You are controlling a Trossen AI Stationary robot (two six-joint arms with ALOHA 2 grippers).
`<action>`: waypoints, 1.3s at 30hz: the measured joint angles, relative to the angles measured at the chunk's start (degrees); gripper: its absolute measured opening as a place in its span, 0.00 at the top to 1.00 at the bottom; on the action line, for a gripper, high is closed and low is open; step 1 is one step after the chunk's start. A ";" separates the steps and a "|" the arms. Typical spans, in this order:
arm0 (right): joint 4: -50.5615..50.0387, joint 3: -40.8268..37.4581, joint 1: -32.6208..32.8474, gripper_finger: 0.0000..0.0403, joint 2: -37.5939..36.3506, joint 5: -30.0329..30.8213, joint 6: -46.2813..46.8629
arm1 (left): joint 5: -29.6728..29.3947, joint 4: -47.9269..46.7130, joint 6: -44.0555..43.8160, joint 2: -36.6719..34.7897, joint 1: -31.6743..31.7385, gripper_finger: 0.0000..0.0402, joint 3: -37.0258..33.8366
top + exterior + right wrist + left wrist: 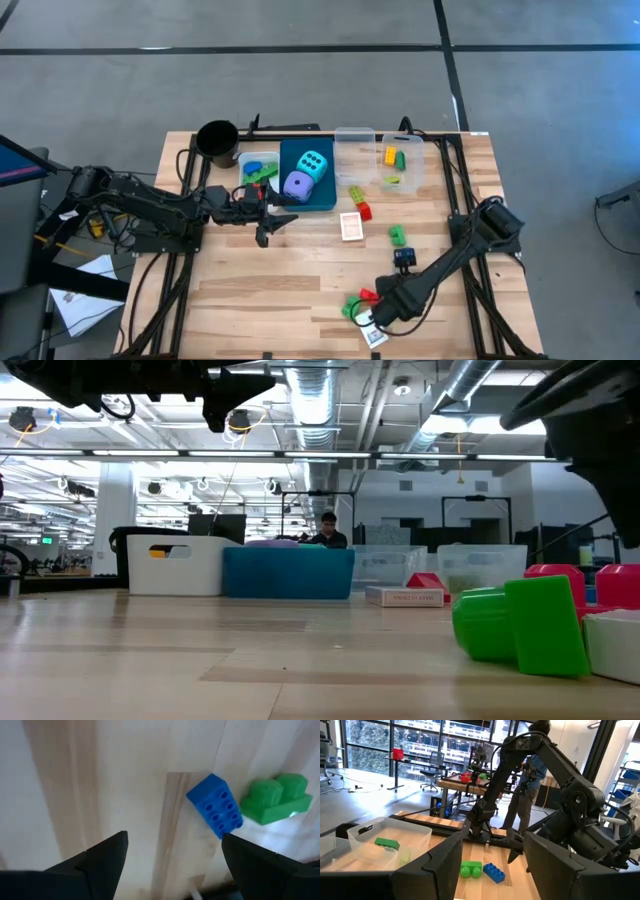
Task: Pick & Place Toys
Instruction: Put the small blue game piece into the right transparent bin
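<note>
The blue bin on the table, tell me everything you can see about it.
The blue bin is a rectangular teal-blue tub, plastic by its look, open-topped and upright near the table's far edge. It sits between a white bin and a clear bin; whether they touch is unclear. Inside lie a cyan die with dark dots and a purple die, side by side. The left gripper, open, hovers by its near left corner without touching it.

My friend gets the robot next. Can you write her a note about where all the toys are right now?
Left gripper: open, empty, beside the blue bin.
Right gripper: open, empty, above bare table near the blue brick.
Done: cyan die and purple die in the blue bin; yellow brick in a clear bin.
Left: card, green brick and other bricks on the table.
</note>
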 joint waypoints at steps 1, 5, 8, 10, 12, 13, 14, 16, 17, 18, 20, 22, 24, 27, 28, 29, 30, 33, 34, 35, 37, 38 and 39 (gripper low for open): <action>0.02 0.00 -0.13 0.21 0.19 0.28 -0.75 | 0.00 0.02 0.00 0.00 0.00 0.49 0.00; -0.01 -0.02 -1.40 0.21 0.46 0.39 -3.72 | 0.00 0.00 0.00 0.00 0.00 0.49 0.00; -0.08 -0.02 -2.96 0.21 0.46 0.32 -5.63 | 0.00 -0.02 0.00 0.00 0.00 0.49 0.00; -0.33 -0.02 -4.09 0.21 0.46 0.33 -7.50 | 0.00 -0.04 0.00 0.00 0.00 0.49 0.00; -0.29 -0.02 -5.20 0.21 0.46 0.33 -9.31 | 0.00 -0.05 0.00 0.00 0.00 0.49 0.00; -0.29 -0.02 -5.67 0.21 0.46 0.31 -10.02 | 0.00 -0.06 0.00 0.00 0.00 0.49 0.00; -0.27 -0.02 -6.18 0.21 0.46 0.31 -10.69 | 0.00 -0.07 0.00 0.00 0.00 0.49 0.00; -0.23 -0.02 -7.18 0.21 0.45 0.31 -12.13 | 0.00 -0.07 -0.01 0.00 0.00 0.49 0.00; -0.15 -0.02 -7.63 0.21 0.46 0.31 -12.92 | 0.00 -0.08 -0.01 0.00 0.00 0.49 0.00; -0.06 -0.02 -8.07 0.21 0.46 0.31 -13.66 | 0.00 -0.10 -0.01 0.00 0.00 0.49 0.00; -0.05 -0.02 -8.80 0.21 0.46 0.30 -15.46 | 0.00 -0.12 -0.01 0.00 0.00 0.49 0.00; -0.02 -0.02 -9.40 0.21 0.46 0.16 -17.39 | 0.00 -0.45 0.00 0.00 0.00 0.49 0.00; 0.11 -0.02 -10.00 0.21 0.46 -0.06 -19.68 | 0.00 -1.00 -0.01 0.00 0.00 0.49 0.00; 0.21 -0.02 -11.04 0.21 0.46 -1.77 -22.84 | 0.01 -1.14 -0.02 0.00 0.00 0.49 -0.02; 0.37 -0.02 -11.44 0.21 0.46 -2.32 -23.66 | 0.01 -1.15 -0.02 0.00 -0.02 0.49 -0.02; 0.71 -0.02 -11.94 0.21 0.46 -3.12 -24.72 | 0.01 -1.16 -0.02 0.00 -0.02 0.49 -0.02; 1.34 -0.02 -12.32 0.21 0.46 -3.55 -25.60 | 0.02 -1.16 -0.02 0.00 -0.01 0.49 -0.02; 3.65 -0.02 -13.36 0.21 0.46 -4.23 -28.43 | 0.02 -1.16 -0.02 0.00 -0.02 0.49 -0.02; 4.01 -0.02 -13.59 0.21 0.46 -4.39 -29.22 | 0.02 -1.18 -0.02 0.00 0.00 0.49 -0.02; 4.21 -0.02 -13.83 0.21 0.46 -4.45 -29.94 | 0.02 -1.20 -0.02 0.00 -0.01 0.49 -0.02; 4.26 -0.02 -14.24 0.21 0.46 -4.45 -30.41 | 0.01 -1.20 -0.02 0.00 -0.01 0.49 -0.02; 4.11 -0.02 -14.46 0.21 0.46 -4.49 -30.42 | 0.00 -1.21 -0.01 0.00 -0.01 0.49 -0.02; 3.82 -0.02 -14.65 0.21 0.46 -4.52 -30.44 | 0.00 -1.28 -0.02 0.01 -0.02 0.49 -0.02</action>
